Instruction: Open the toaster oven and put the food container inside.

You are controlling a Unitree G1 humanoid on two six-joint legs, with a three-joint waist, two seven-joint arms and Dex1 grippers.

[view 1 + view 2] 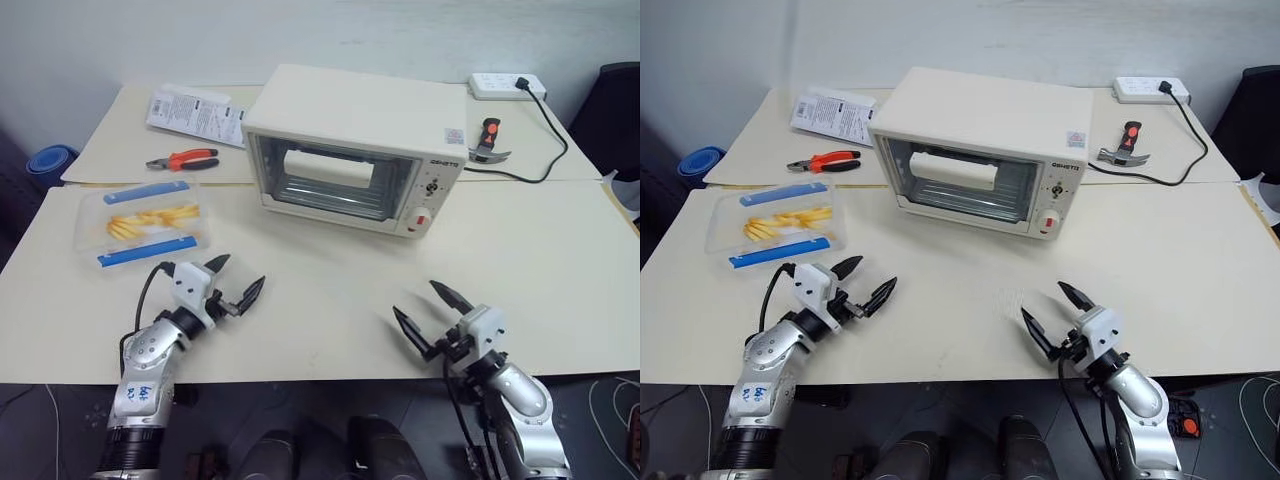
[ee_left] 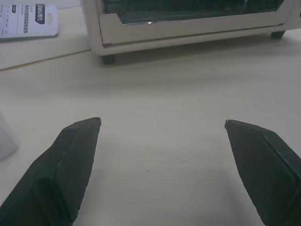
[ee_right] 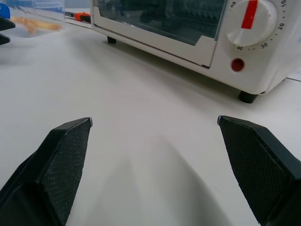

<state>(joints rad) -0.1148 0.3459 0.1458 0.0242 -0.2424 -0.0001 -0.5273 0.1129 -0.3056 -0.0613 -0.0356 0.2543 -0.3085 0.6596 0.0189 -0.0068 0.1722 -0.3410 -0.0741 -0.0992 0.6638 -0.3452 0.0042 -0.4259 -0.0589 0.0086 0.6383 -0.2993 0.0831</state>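
The cream surface [image 1: 330, 290] carried everything. The toaster oven [image 1: 355, 150] sat toward its far side, near the middle, its long axis running across the surface and its glass door, shut, facing the robot and turned a little to the robot's left; the knob panel with the red button was at its right end. The food container [image 1: 140, 221] lay flat to the left of the oven and nearer the robot, well apart from it, its long axis also running roughly left to right, with a blue clip strip along each long edge and yellow sticks inside. Behind it lay a printed leaflet [image 1: 195, 113] and red-handled pliers [image 1: 182, 160]. A power strip [image 1: 507, 86] and a small hammer [image 1: 488, 140] sat beyond the oven's right end. The left tool [image 1: 233, 281] hung near the container's front edge, spread wide and holding nothing. The right tool [image 1: 422, 310] hung in front of the oven's right end, likewise spread wide and empty.
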